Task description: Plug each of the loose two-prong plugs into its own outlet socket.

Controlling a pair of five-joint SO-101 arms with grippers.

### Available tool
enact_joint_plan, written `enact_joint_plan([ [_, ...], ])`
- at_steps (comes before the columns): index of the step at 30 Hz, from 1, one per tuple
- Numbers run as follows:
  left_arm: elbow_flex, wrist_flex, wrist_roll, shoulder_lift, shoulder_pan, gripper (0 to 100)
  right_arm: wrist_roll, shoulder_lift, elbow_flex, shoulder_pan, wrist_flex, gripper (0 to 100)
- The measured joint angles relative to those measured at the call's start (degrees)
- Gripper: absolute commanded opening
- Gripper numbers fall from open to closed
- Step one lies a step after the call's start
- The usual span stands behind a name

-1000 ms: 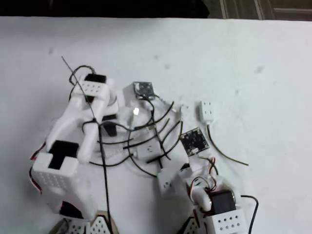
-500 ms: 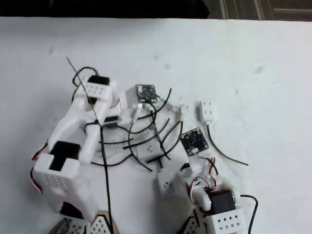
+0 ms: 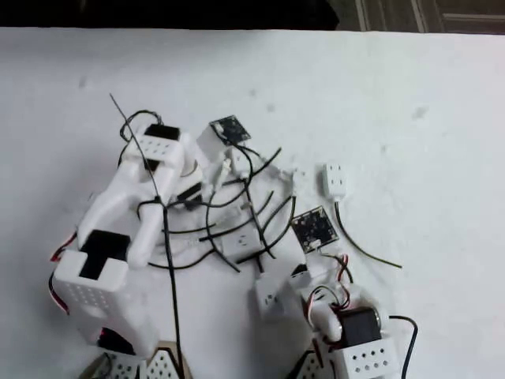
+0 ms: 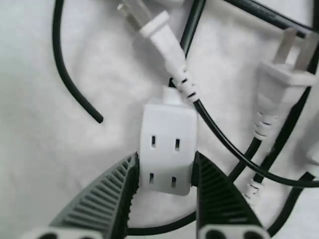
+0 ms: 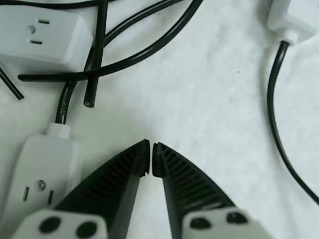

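My left gripper [image 4: 165, 159] is shut on a white outlet socket [image 4: 167, 149] with two pairs of slots, one jaw on each side of it. Just beyond it lie a white two-prong plug [image 4: 159, 30] and a second plug [image 4: 281, 79], both on black cords. In the high view the left arm [image 3: 150, 170] stands over the cable tangle [image 3: 237, 213]. My right gripper [image 5: 150, 158] is shut on nothing, above bare table. Beside it lies a white socket [image 5: 37, 179], which also shows in the high view [image 3: 268, 296].
Another white socket [image 5: 42, 32] lies among black cords farther from the right gripper. A socket [image 3: 335, 180] with its own cord sits apart at the right. Loose cord ends spread across the middle. The white table [image 3: 410, 103] has free room at the back and right.
The left arm's wrist has swung toward the back of the table, and the cords around it have shifted with it. The right arm has kept still.
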State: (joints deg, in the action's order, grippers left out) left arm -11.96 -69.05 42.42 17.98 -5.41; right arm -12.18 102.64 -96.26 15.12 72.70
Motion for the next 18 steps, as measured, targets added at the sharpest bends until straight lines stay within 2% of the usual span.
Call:
enact_joint_plan([
  [7, 0.1, -5.2, -1.1, -0.1, 0.1, 20, 0.0, 0.0, 0.0, 0.0, 0.0, 1.9],
  [13, -0.8, -6.4, -1.6, 0.1, 0.3, 21, 0.0, 0.0, 0.0, 0.0, 0.0, 1.9],
  [18, -3.2, -8.0, -1.7, -8.2, 0.3, 27, 0.0, 0.0, 0.0, -0.4, 0.0, 1.9],
])
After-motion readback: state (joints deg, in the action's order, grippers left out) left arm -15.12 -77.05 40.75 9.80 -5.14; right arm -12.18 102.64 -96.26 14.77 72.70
